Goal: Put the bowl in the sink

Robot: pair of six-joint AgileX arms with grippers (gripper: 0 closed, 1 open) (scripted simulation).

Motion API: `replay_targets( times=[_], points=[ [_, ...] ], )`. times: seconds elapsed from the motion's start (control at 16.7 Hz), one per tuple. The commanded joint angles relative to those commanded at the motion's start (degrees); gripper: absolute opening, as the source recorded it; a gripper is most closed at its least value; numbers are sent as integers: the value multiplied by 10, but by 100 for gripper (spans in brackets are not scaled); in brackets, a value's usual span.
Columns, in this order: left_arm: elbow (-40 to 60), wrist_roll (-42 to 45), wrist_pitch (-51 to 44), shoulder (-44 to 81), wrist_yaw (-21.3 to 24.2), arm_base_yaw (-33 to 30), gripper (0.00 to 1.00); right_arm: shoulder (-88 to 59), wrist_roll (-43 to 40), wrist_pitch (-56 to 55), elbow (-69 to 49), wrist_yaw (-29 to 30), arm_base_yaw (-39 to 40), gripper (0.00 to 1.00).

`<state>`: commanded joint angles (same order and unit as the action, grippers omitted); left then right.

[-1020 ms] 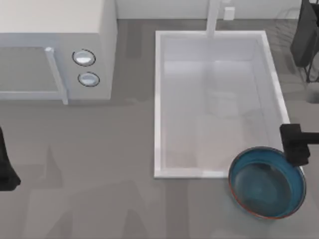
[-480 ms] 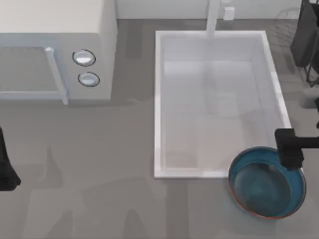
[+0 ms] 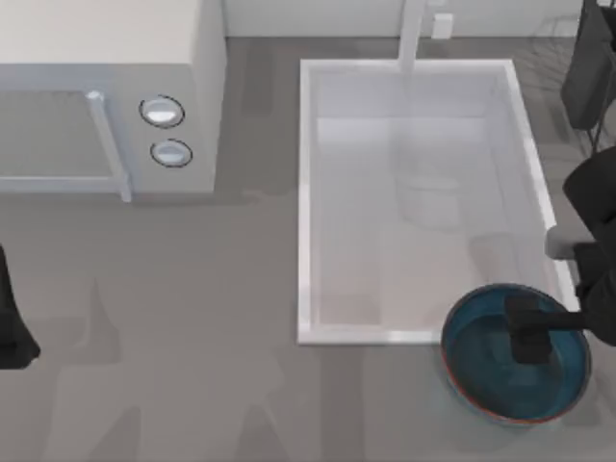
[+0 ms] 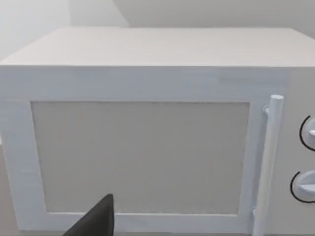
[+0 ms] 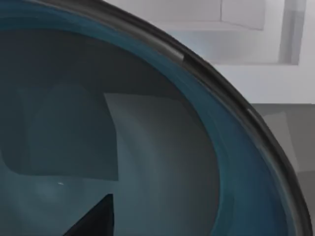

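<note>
Bowl (image 3: 481, 371) sits on table (image 3: 192, 337), outside sink (image 3: 306, 192), just off its near right corner, rim touching or overlapping sink rim. Nothing seen inside sink basin. Right gripper (image 3: 527, 337) over bowl's interior, right side; can't tell finger opening. Left gripper (image 3: 12, 327) parked at left table edge, facing microwave (image 3: 106, 87)

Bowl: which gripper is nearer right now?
Right. The right gripper is over the bowl, above its inside; the left gripper is parked at the table's far left edge.
</note>
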<state>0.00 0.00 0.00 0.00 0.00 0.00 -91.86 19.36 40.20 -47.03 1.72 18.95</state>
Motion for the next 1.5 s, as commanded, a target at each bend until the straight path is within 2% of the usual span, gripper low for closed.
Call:
replay_targets(
  times=[0.3, 1.08, 1.5],
  points=[
    [0, 0, 0, 0, 0, 0, 100, -3, 0, -7, 4, 0, 0, 100],
    [0, 0, 0, 0, 0, 0, 100, -3, 0, -7, 4, 0, 0, 2],
    [0, 0, 0, 0, 0, 0, 100, -3, 0, -7, 4, 0, 0, 0]
  ],
)
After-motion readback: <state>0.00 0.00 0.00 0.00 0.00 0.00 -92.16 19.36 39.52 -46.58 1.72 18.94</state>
